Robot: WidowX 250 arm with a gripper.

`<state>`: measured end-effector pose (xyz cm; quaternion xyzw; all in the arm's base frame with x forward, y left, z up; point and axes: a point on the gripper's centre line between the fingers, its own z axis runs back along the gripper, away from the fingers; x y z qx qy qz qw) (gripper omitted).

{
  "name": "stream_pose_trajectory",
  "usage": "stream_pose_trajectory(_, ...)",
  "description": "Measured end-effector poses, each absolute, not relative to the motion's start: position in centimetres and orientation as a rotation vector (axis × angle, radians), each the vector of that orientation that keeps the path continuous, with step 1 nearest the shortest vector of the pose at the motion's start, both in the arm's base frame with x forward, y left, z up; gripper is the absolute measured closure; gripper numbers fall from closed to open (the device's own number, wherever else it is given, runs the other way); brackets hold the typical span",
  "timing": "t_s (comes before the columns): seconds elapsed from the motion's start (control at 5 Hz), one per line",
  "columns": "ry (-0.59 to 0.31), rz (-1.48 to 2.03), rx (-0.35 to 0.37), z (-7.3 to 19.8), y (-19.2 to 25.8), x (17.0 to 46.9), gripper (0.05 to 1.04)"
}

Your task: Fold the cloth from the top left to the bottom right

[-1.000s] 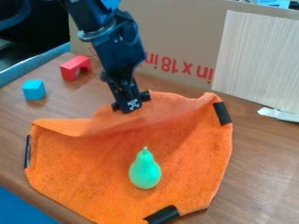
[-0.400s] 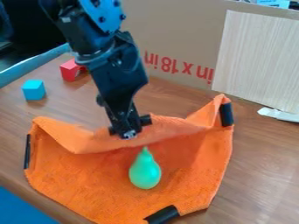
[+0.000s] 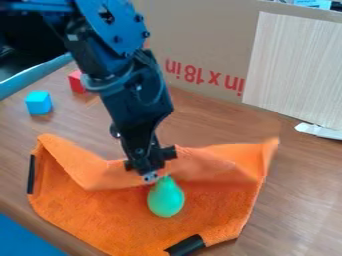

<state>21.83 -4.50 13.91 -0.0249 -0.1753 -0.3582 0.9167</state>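
The black gripper (image 3: 151,169) hangs over the middle of the orange cloth (image 3: 100,215), shut on the cloth's far edge and holding it raised in a fold. Its tip is right at the stem of a green pear-shaped toy (image 3: 165,198), which stands on the flat part of the cloth. The folded flap runs behind the toy from the left corner to the raised right corner. Whether the flap touches the toy, I cannot tell.
On the wooden table (image 3: 300,190), a blue cube (image 3: 39,102) and a red block (image 3: 77,82) lie at the upper left. A cardboard wall (image 3: 200,30) with a pale panel (image 3: 294,65) stands behind. A white piece (image 3: 319,131) lies at the right.
The gripper has come toward the camera, bringing the cloth's far edge with it up to the green toy. The right corner has been pulled over, and its black patch is out of sight.
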Motion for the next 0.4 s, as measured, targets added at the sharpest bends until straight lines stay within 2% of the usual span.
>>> stream_pose_trajectory(0.2, -0.362, -0.736, -0.047, 13.83, -4.73, 21.44, 0.812)
stream_pose_trajectory(0.4, -0.372, -0.734, -0.046, 13.94, -4.88, 21.09, 0.568)
